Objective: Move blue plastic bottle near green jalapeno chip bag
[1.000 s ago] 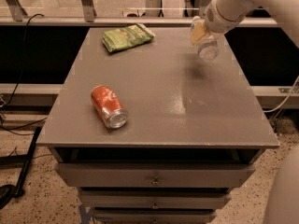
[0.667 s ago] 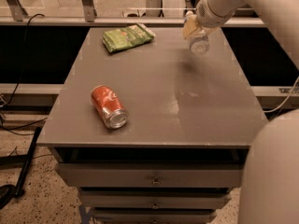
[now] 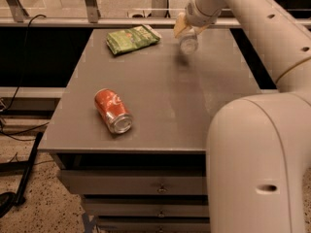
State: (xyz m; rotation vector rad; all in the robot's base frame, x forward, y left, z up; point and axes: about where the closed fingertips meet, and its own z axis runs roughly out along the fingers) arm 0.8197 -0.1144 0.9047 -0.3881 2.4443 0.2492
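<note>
The blue plastic bottle (image 3: 189, 44) hangs in the upper middle of the frame, clamped in my gripper (image 3: 186, 31) just clear of the desk (image 3: 160, 106), lifted, I judge, so I can carry it leftward without dragging toward the green jalapeno chip bag (image 3: 132, 38) close by.

Dim, warm light; soft glare across the table (image 3: 204, 106). At 1 o'clock, the gripper (image 3: 183, 29) clasping the blue plastic bottle (image 3: 188, 43) casts a faint shadow (image 3: 181, 62).

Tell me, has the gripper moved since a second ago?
Yes. The gripper, carrying the blue plastic bottle, has shifted left, closer to the green jalapeno chip bag, which lies unmoved.
</note>
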